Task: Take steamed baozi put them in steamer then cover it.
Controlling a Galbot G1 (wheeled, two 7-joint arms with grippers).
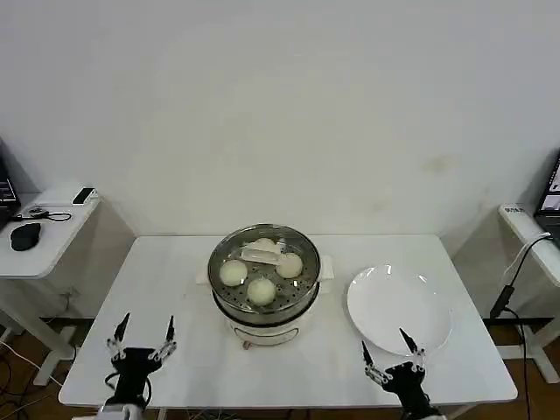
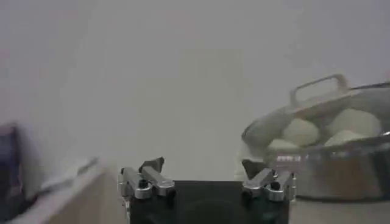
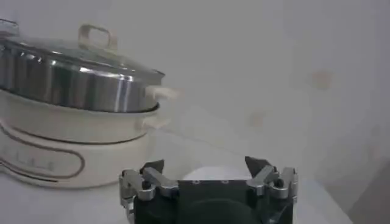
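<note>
The steamer (image 1: 264,317) stands at the middle of the white table, shiny steel on a white base. Several cream-white baozi (image 1: 233,273) lie inside on the perforated tray. The clear glass cover (image 1: 280,238) sits on top of the steamer, its pale handle (image 1: 262,255) at the centre. My left gripper (image 1: 146,325) hovers open and empty near the front left edge, well clear of the steamer. My right gripper (image 1: 385,343) stands open and empty at the front right. The left wrist view shows the left gripper (image 2: 203,165) with the baozi (image 2: 301,131) under the cover (image 2: 317,88). The right wrist view shows the right gripper (image 3: 205,163) beside the steamer (image 3: 73,79).
A bare white plate (image 1: 398,306) lies right of the steamer, just beyond my right gripper. A side table (image 1: 52,219) with a mouse stands to the left, and another desk (image 1: 529,223) with a cable to the right. A white wall is behind.
</note>
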